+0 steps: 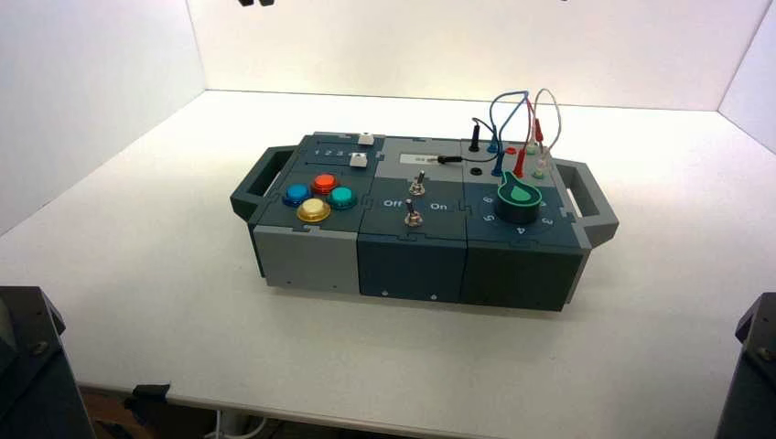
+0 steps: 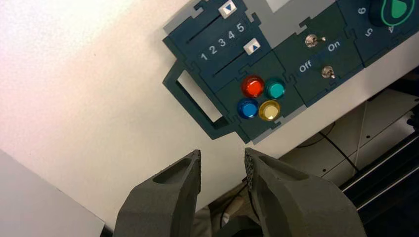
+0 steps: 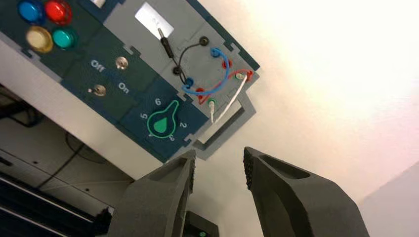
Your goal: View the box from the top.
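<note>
**Operator:** What does the box look like from where you are?

**Observer:** Your box point(image 1: 416, 219) is long and dark teal-grey, with a lighter grey front panel at its left end and a handle point(image 1: 253, 186) on each short side. It sits on the white table point(image 1: 183, 302), well beyond both sets of jaws and touching neither. Your left gripper point(image 2: 222, 165) has its jaws apart with a wide gap and nothing between them. Past its fingertips point(image 2: 190, 170) you see the four push buttons: red point(image 2: 252, 87), teal point(image 2: 275, 89), blue point(image 2: 247, 108) and yellow point(image 2: 269, 109). Farther out are two sliders beside the numbers 1 to 5, each with a white cap point(image 2: 252, 46).

**Operator:** And the right side?

**Observer:** Your right gripper point(image 3: 218, 168) is also parted and holds nothing. Beyond its jaws lies the green-topped dial point(image 3: 162, 121), ringed by numbers, then the black, blue, red and white plug wires point(image 3: 217, 74) looping between sockets. Two toggle switches point(image 3: 120, 62) stand between "Off" and "On".

**Operator:** Anything you can't make out?

**Observer:** I can't tell which way the toggles lean. The small pale label point(image 3: 154, 20) is unreadable. Your left wrist view cuts off the dial, and your right wrist view cuts off the sliders. From above, only dark corners of your arms show at the lower edges.
</note>
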Controlling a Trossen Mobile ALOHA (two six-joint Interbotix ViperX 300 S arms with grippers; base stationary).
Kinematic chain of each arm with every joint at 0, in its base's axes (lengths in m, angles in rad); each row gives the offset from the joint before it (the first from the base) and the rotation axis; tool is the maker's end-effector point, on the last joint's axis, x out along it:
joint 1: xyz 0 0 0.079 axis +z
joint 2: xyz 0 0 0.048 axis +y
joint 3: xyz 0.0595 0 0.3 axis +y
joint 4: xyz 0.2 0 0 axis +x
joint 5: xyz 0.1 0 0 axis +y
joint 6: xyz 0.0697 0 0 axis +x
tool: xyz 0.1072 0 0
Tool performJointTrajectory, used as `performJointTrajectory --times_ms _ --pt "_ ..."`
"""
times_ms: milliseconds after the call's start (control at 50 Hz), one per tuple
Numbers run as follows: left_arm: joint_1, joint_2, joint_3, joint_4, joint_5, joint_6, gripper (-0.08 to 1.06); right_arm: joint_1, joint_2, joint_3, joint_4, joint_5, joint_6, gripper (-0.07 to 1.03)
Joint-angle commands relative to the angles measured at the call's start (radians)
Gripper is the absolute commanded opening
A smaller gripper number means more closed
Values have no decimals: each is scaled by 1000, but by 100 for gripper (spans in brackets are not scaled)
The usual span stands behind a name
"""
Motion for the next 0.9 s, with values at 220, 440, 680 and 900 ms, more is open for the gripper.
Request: performJointTrajectory --times_ms 220,440,680,900 --pt "-2 -18 2 -11 -40 -2 48 41 -83 37 -28 -26 6 53" --pt "-3 2 17 -11 -51 -5 48 40 -120 77 -29 -46 6 53" --pt "-3 6 25 -18 -94 -9 48 41 -138 130 -28 -84 6 53" --pt "-9 12 25 -18 -101 -11 48 41 -141 135 -28 -86 6 53"
